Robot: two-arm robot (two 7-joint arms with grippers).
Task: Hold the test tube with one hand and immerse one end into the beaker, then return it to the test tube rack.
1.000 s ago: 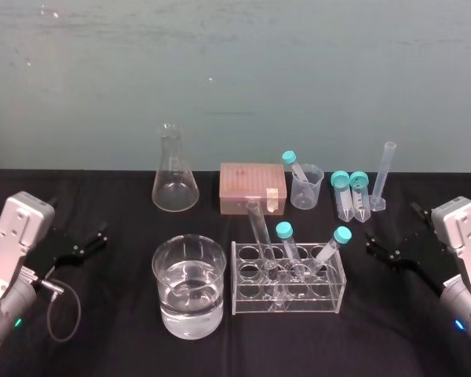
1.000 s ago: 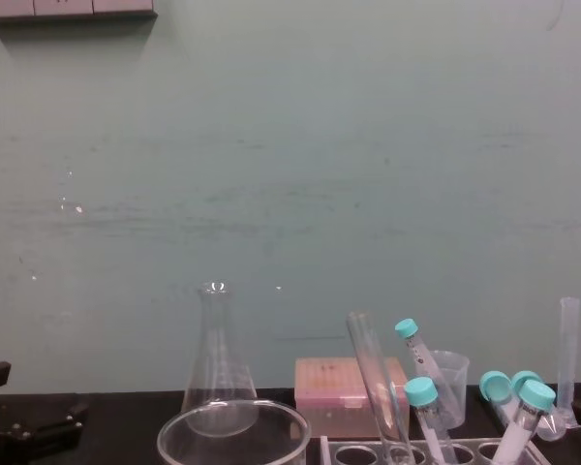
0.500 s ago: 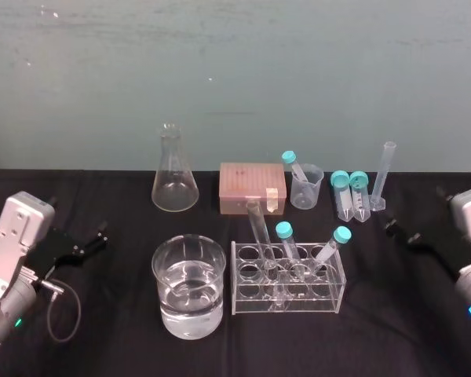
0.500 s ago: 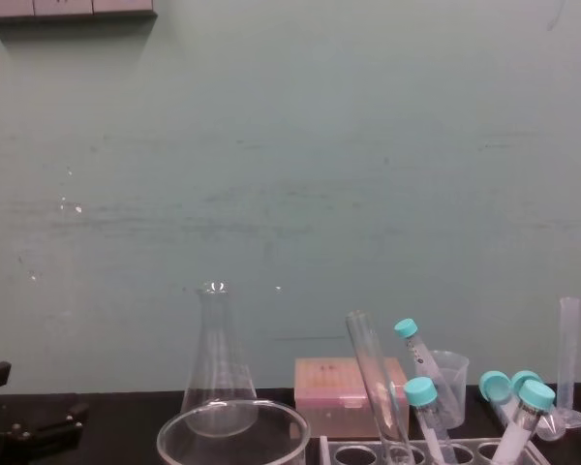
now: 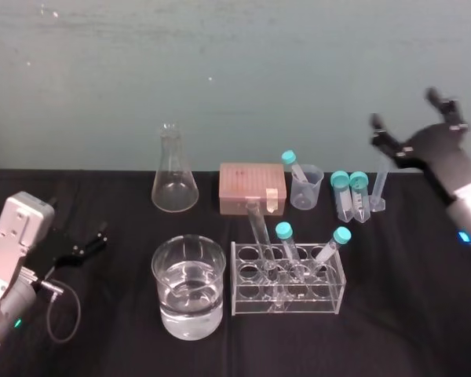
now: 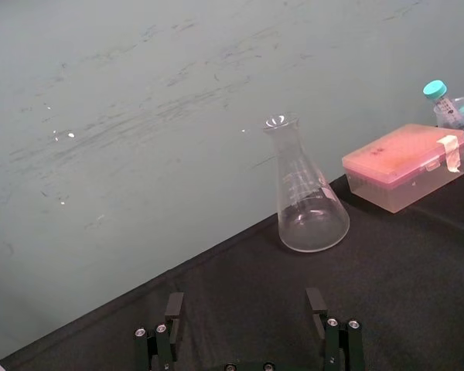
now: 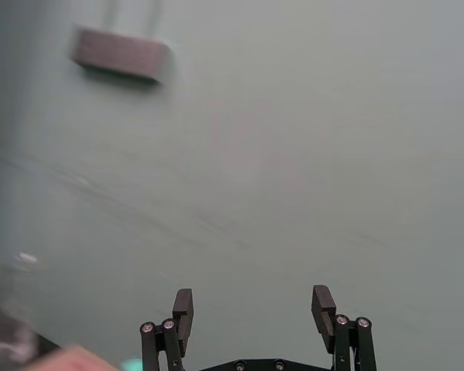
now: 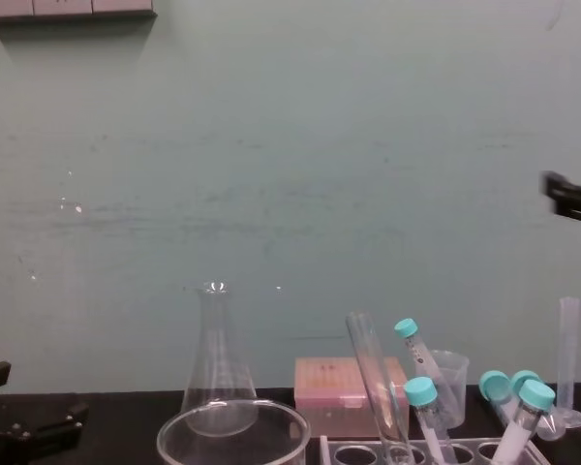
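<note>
Sitting nearest on the black surface (image 5: 408,330), the wide, round clear glass beaker (image 5: 188,287) holds clear liquid to about mid-height. Just beside it, at its 3 o'clock, stands the pale translucent test tube rack (image 5: 289,276) with round holes in its top. The long, slim, uncapped clear glass test tube (image 5: 257,224) leans in a hole on the rack's 9 o'clock side. Its open mouth tips towards 11 o'clock and its upper part stands free above the rack. Two teal-capped plastic tubes (image 5: 285,236) lean at its 3 o'clock.

Far out at 9 o'clock from the beaker, the black two-fingered left tool (image 5: 99,238) sits low and parked, fingers apart and empty. Farther back, at 12 o'clock from the rack, lies the pink box (image 5: 252,187), with the conical glass flask (image 5: 175,173) at 11 o'clock. At 2 o'clock, high above the surface, the black right tool (image 5: 403,107) hangs with fingers spread wide and nothing between them.

The tube looks light, rigid, smooth and breakable. Too hard a squeeze could crack it, and too soft a one may let it slip. The best hold seems to be the bare upper part just under the mouth, clear of the capped neighbours. Lifting along its lean would keep the glass from levering against the hole.
</note>
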